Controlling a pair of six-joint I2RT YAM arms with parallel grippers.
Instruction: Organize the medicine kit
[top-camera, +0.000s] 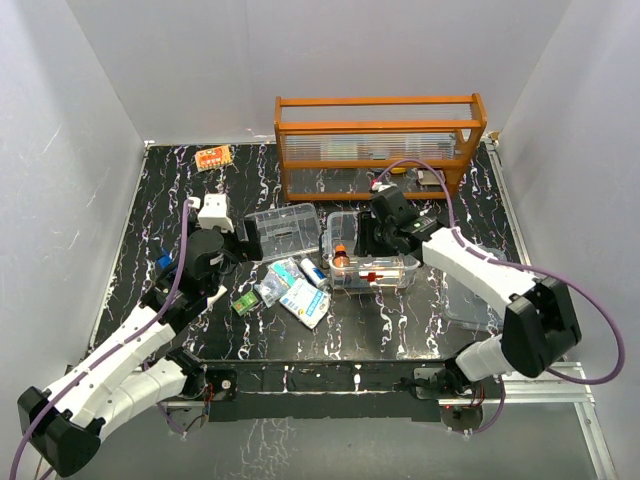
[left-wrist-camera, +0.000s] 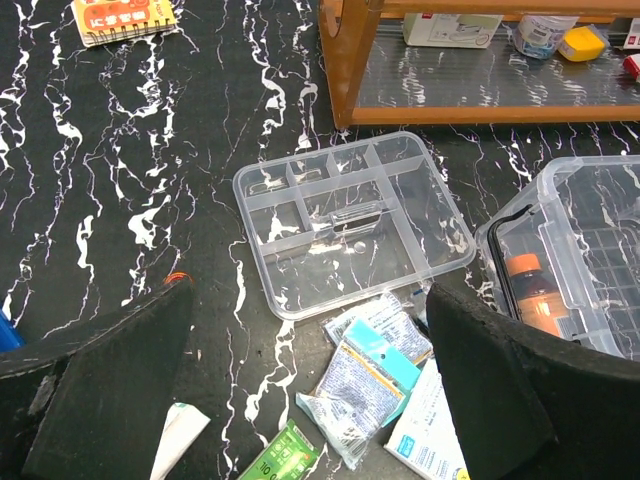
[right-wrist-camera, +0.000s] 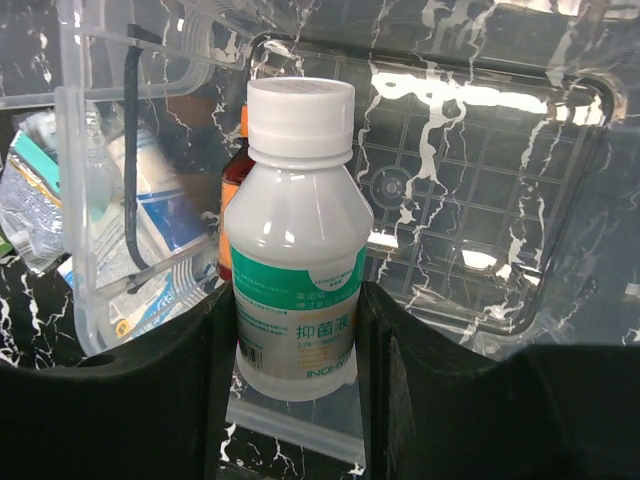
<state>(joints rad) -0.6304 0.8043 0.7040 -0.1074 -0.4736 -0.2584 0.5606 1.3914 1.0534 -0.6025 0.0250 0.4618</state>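
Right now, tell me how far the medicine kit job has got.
Done: one orange-capped bottle sits in the clear box. In hand: the right pincer grips a white bottle with a green label at that box. Left: the packets lie loose on the table beside it, the divided tray is empty, and the left pincer hangs open above them, holding nothing.

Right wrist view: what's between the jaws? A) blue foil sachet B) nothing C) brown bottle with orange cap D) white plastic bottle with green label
D: the right gripper has its jaws against both sides of the white plastic bottle with green label.
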